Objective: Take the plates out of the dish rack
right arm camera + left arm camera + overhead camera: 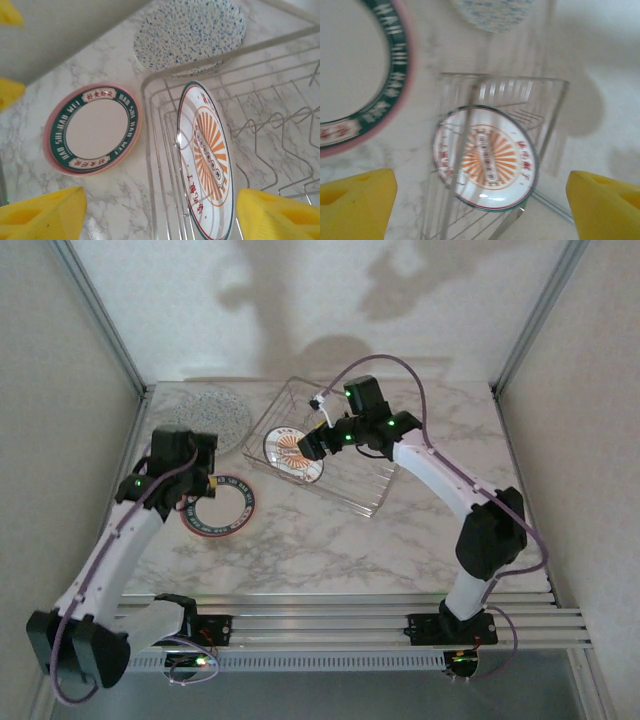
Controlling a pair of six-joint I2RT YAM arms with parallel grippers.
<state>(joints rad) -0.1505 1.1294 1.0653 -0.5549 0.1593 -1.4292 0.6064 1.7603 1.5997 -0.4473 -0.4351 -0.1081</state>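
Marble-patterned bench (330, 550) carries a rectangular silver wire dish rack (362, 482) with thin upright tines. A round glossy white plate with an orange sunburst emblem (293, 453) leans inside, at its left end. Outside lie a blue-speckled round plate (213, 415) and a green-rimmed plate (222, 508) with a pink outer edge. The right claw (308, 447) hovers beside the white plate with its fingers apart. The left claw (197, 487), near the green-rimmed plate, is also apart.

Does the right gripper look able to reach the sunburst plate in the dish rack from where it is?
Probably yes. The right gripper hangs open right by the sunburst plate, which leans alone in the dish rack; nothing stands between them, only wire tines beside it.
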